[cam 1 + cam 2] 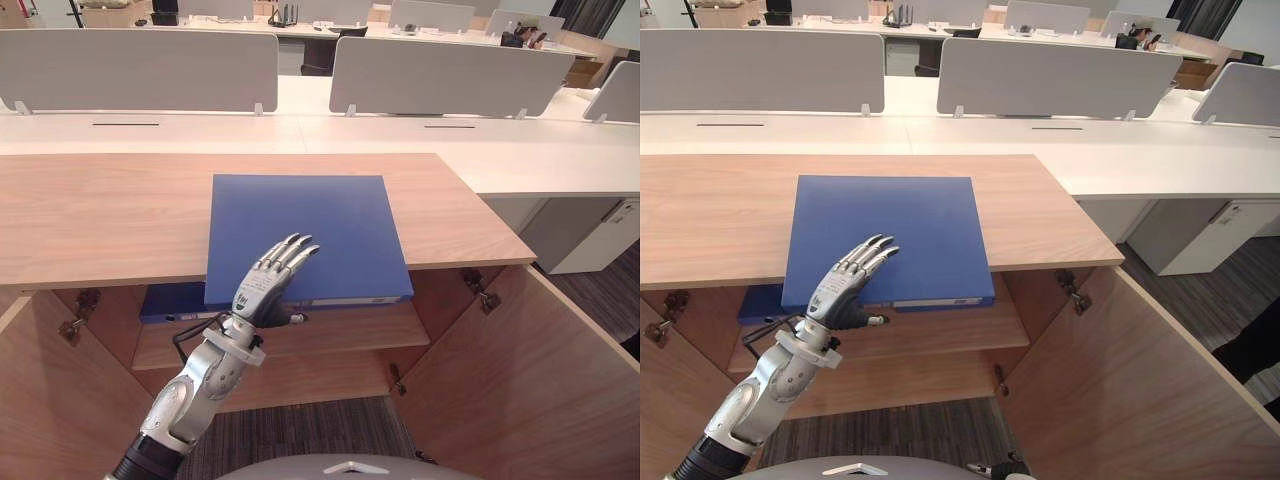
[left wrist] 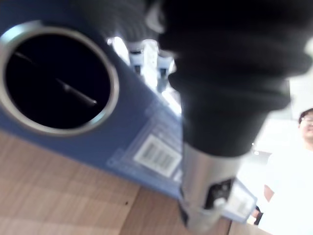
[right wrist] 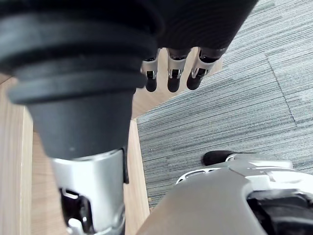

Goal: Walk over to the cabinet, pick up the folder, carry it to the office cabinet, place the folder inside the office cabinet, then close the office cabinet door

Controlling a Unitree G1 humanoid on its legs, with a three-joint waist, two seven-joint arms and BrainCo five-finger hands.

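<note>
The blue folder [image 1: 310, 225] lies flat on the wooden cabinet top [image 1: 100, 210], its spine [image 2: 122, 142] hanging a little over the front edge. My left hand [image 1: 262, 288] comes up from below at that edge. Its straight fingers rest on the folder's cover and the thumb reaches out just under the spine, so the hand is open. My right hand [image 3: 173, 81] hangs low beside a wooden door, over grey carpet, with relaxed fingers and nothing in it.
Below the top, both cabinet doors stand open, one on the left [image 1: 40, 400] and one on the right [image 1: 540, 380], with a shelf [image 1: 340, 335] between them. Another blue item [image 1: 170, 302] lies under the top at left. White desks [image 1: 500, 150] with grey screens [image 1: 140, 65] stand behind. A person [image 2: 293, 171] is nearby.
</note>
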